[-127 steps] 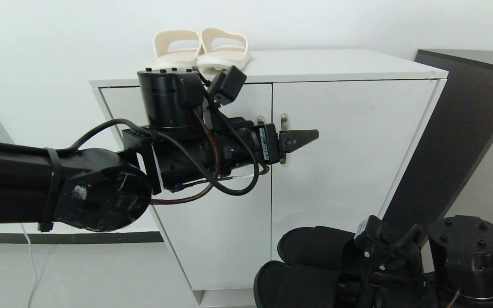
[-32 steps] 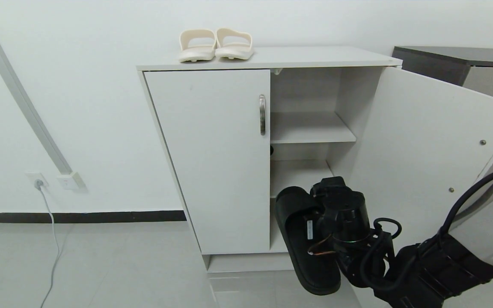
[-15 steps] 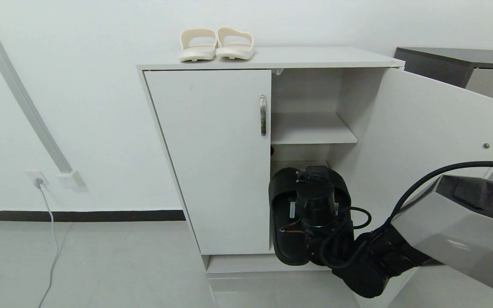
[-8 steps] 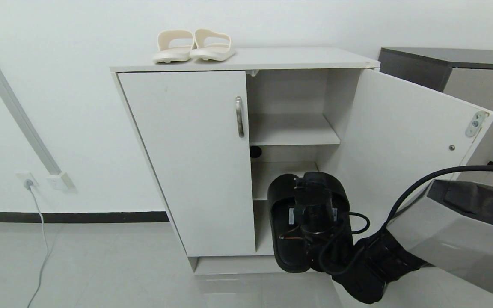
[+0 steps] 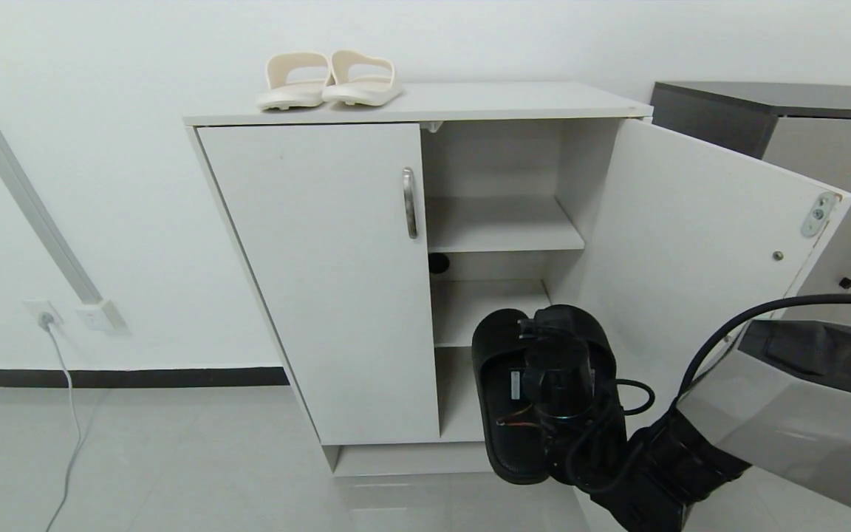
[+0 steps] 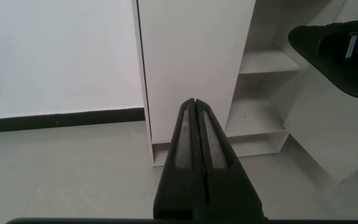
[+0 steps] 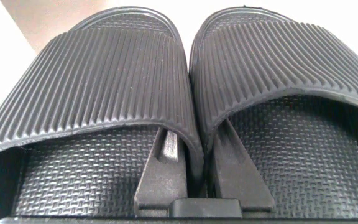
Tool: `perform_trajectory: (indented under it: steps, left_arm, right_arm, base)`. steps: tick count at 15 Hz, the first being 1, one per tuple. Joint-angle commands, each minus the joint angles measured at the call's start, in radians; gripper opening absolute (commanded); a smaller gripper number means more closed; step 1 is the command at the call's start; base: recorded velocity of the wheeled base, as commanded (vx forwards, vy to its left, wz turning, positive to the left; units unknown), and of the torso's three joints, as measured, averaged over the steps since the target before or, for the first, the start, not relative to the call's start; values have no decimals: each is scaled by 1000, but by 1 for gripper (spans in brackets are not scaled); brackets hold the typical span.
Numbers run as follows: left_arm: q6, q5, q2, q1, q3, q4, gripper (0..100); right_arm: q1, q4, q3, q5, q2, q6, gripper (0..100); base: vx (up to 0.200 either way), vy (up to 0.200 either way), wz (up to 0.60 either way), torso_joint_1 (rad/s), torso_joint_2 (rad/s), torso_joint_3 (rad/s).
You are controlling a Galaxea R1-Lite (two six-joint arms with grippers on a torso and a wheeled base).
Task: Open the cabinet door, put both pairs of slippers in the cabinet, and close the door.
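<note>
My right gripper (image 7: 194, 162) is clamped on the black slippers (image 5: 503, 414), its fingers pinching the two inner strap edges together. The pair hangs at the lower middle of the head view, just in front of the cabinet's (image 5: 514, 100) open side. My left gripper (image 6: 195, 124) is closed on nothing, facing the cabinet. Farther back, the right door (image 5: 691, 244) stands open and the left door (image 5: 315, 273) is closed. The cream slippers (image 5: 326, 80) sit on the cabinet top, upper left of centre.

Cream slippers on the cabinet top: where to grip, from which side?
Likely the two inner strap walls where the cream slippers touch. Come from the front, one finger into each strap opening: the pair lies side by side, openings facing the robot, near the cabinet top's front edge.
</note>
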Motion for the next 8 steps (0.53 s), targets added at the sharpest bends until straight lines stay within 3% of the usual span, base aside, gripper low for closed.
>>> perform_trajectory:
  steps: [1,8]
  left_arm:
    - [0,0,2,0,0,0,0]
    - [0,0,2,0,0,0,0]
  right_arm:
    - [-8,0,13,0,-12,-4,0]
    - [-28,1,33,2,-12,-10,0]
  base:
    - [0,0,0,0,0,0]
    - [0,0,0,0,0,0]
